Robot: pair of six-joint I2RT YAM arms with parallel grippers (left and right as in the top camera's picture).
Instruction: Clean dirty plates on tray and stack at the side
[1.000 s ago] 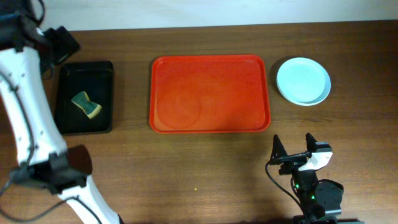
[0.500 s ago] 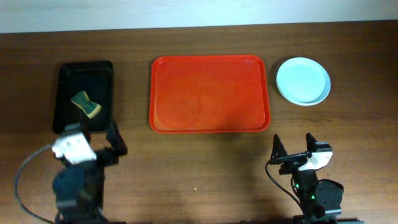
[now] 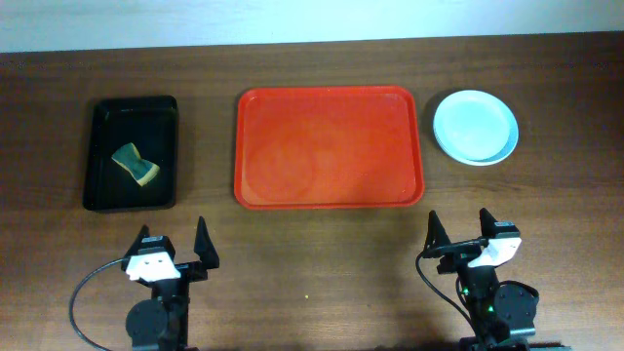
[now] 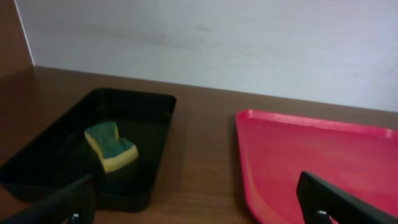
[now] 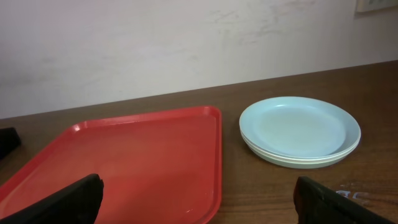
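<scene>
The red-orange tray (image 3: 330, 146) lies bare at the table's middle; it also shows in the left wrist view (image 4: 323, 155) and the right wrist view (image 5: 137, 162). The plates (image 3: 475, 127) sit in one stack on the table right of the tray, a pale mint-blue one on top; the stack also shows in the right wrist view (image 5: 300, 130). My left gripper (image 3: 172, 250) is open and empty near the front edge, below the black tray. My right gripper (image 3: 458, 234) is open and empty near the front edge, below the plates.
A smaller black tray (image 3: 132, 190) at the left holds a yellow-green sponge (image 3: 136, 164), which also shows in the left wrist view (image 4: 111, 145). A pale wall runs along the table's far edge.
My left arm has drawn back from the black tray to the front edge of the table and now sits folded low. The right arm, tray and plates have not moved.
</scene>
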